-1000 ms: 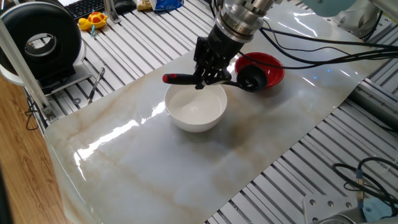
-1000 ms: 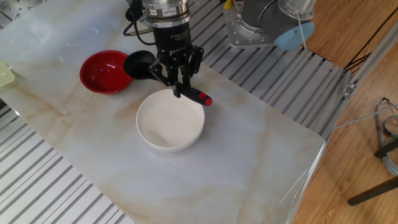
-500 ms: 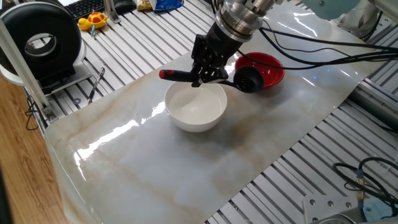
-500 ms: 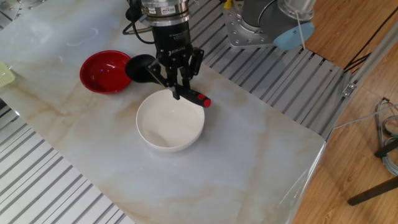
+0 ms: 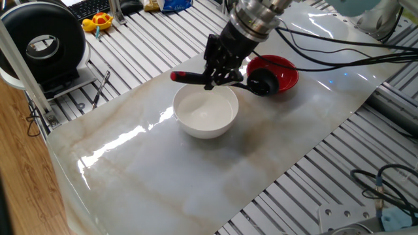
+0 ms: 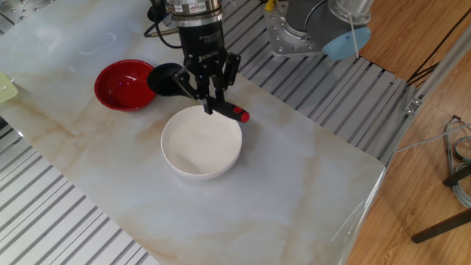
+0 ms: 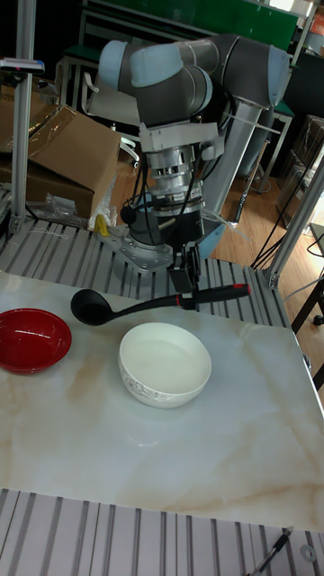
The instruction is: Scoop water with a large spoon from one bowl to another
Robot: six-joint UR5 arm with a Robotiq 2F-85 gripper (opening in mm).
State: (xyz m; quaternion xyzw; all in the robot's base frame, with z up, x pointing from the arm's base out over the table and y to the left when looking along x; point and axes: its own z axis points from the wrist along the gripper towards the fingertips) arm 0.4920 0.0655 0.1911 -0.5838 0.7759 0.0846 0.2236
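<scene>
Holding the large spoon [image 5: 225,77] by the middle of its handle, the gripper [image 5: 219,73] is hovering above the far rim of the white bowl [image 5: 206,111] in one fixed view. The jaws are clamped on the thin black handle. The red handle end is sticking out to the left of the white bowl's rim, and the black scoop is hanging over the near edge of the red bowl [image 5: 282,73], just beside the white bowl. No water is showing in the scoop from here.

In the other fixed view, the gripper [image 6: 209,94] is gripping the large spoon [image 6: 193,85] above the white bowl [image 6: 201,142]. The scoop is sitting between the white bowl and the red bowl [image 6: 124,85], partly overlapping the red one's rim.

In the tall fixed view, the large spoon [image 7: 153,307] is lying almost level above the table [image 7: 180,459], with its scoop just past the white bowl [image 7: 166,364] and beside the red bowl [image 7: 32,339]. The water is too clear to make out.

What could go wrong, in my judgement: the thin handle could be twisting in the jaws, tipping the scoop early and spilling beside the red bowl, or the scoop could be knocking its rim.
</scene>
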